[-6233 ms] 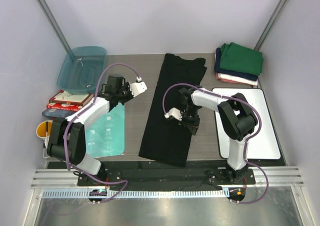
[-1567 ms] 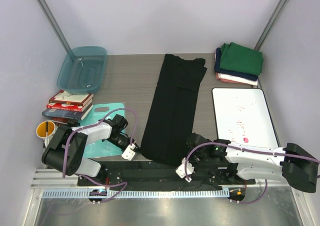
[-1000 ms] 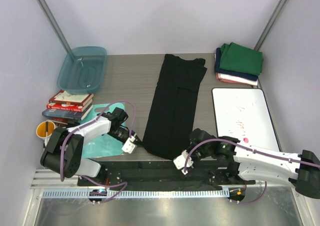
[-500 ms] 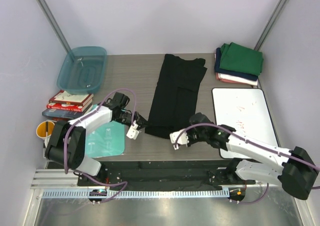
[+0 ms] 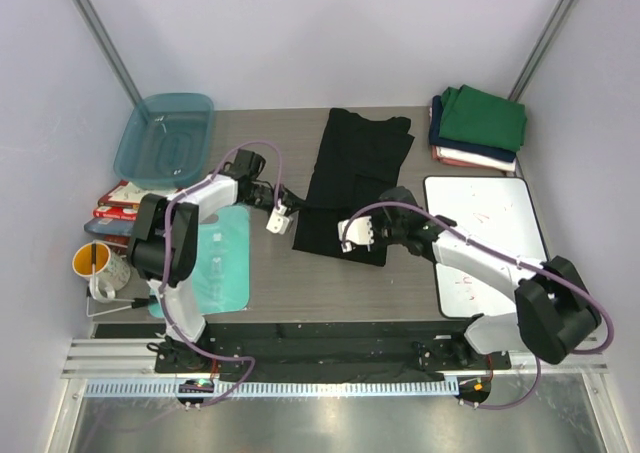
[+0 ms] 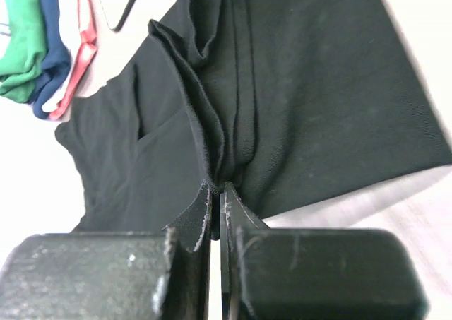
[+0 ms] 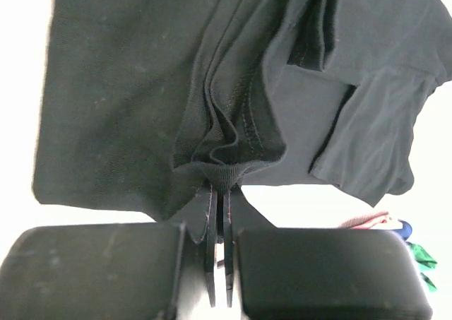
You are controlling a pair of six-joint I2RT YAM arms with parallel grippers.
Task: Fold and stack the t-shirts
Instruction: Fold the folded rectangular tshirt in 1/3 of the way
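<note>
The left claw (image 6: 217,191) was shut tight on one corner of the black t-shirt (image 5: 352,178). The right claw (image 7: 218,187) pinched the other corner. The shirt lay doubled over on the worktop (image 5: 262,145).

The left white-and-black robot arm (image 5: 200,191) is stretched forward from its base and bent rightward at the wrist. Its left black two-finger gripper (image 6: 217,190) is seen pressed tight, with a fold of the black cloth t-shirt (image 6: 318,87) pinched between the fingers. The right white-and-black robot arm (image 5: 470,258) is folded at the elbow and reached across to the left. There the right black two-finger gripper (image 7: 219,193) is likewise clamped on a bunched edge of that shirt.
</note>
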